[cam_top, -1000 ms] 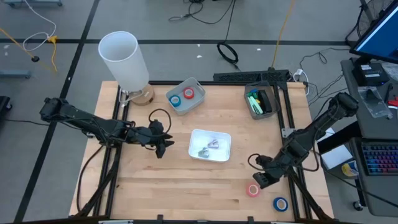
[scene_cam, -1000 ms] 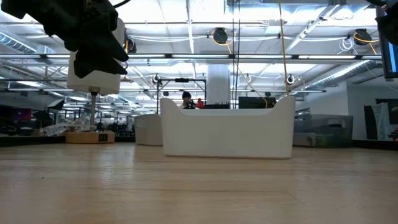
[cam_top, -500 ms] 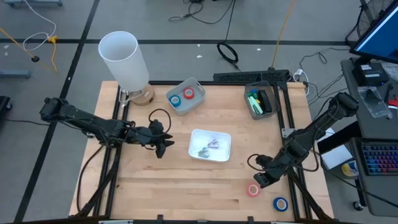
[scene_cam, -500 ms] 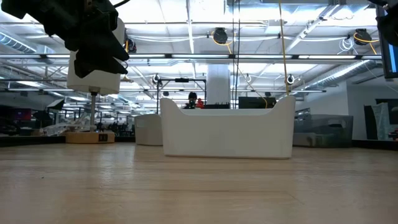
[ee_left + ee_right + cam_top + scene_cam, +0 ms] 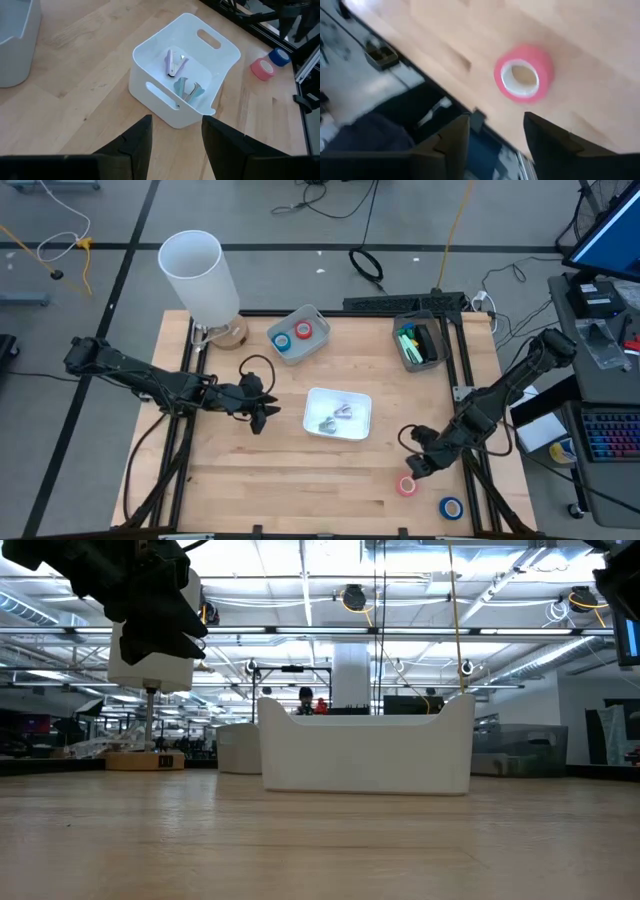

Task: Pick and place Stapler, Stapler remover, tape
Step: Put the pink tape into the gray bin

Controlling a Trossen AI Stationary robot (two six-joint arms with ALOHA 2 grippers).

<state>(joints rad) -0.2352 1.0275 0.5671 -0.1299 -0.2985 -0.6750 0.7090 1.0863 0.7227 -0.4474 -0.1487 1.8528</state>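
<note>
A red tape roll (image 5: pixel 406 486) lies flat on the table near the front right, and a blue roll (image 5: pixel 451 507) lies beside it. My right gripper (image 5: pixel 413 465) hangs open just above the red roll (image 5: pixel 523 74) without touching it. A white bin (image 5: pixel 338 413) at mid-table holds a small lilac tool (image 5: pixel 175 62) and a teal one (image 5: pixel 189 89); I cannot tell which is the stapler and which the remover. My left gripper (image 5: pixel 262 412) waits open, left of the bin (image 5: pixel 185 70) and above the table.
At the back, a grey tray (image 5: pixel 318 348) holds one red roll (image 5: pixel 304 331) and one blue roll (image 5: pixel 283 341). A grey bin (image 5: pixel 437 343) with green pens stands at the back right, and a white cylinder (image 5: pixel 198 275) at the back left. Black frame rails run along both sides.
My right gripper has opened above the red roll, staying in place. The roll lies on the table where it was.
</note>
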